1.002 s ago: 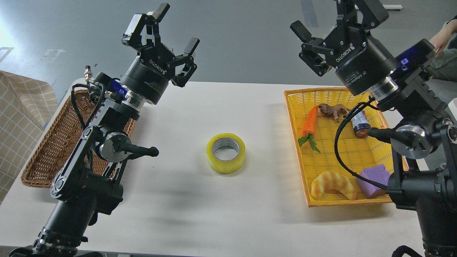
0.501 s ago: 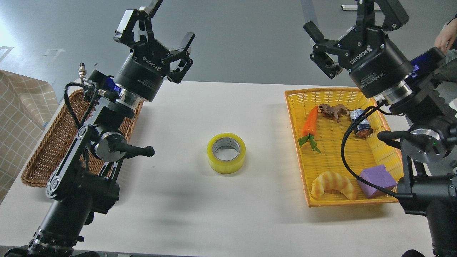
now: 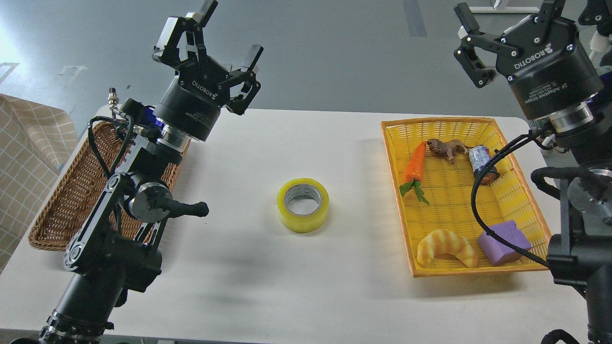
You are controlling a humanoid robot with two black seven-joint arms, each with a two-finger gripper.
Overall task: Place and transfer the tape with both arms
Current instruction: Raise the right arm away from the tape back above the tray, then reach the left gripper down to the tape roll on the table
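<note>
The tape (image 3: 302, 204), a yellow roll with a grey-white core, lies flat on the white table (image 3: 296, 286) near its middle, its hole facing up. My left gripper (image 3: 232, 29) is raised above the table's far left, up and to the left of the tape, with its fingers spread open and empty. My right gripper (image 3: 508, 14) is raised at the top right, beyond the yellow basket, open and empty. One of its fingers is cut off by the top edge. Neither gripper touches the tape.
A brown wicker basket (image 3: 62, 200) lies at the table's left edge, partly behind my left arm. A yellow basket (image 3: 395, 167) at the right holds a carrot toy (image 3: 415, 165), a brown animal figure (image 3: 447, 147), a small can (image 3: 479, 161), a croissant toy (image 3: 447, 246) and a purple block (image 3: 504, 241).
My right gripper has moved to the right and upward, away from over the yellow basket. My left gripper has shifted slightly left and up. The tape has not moved.
</note>
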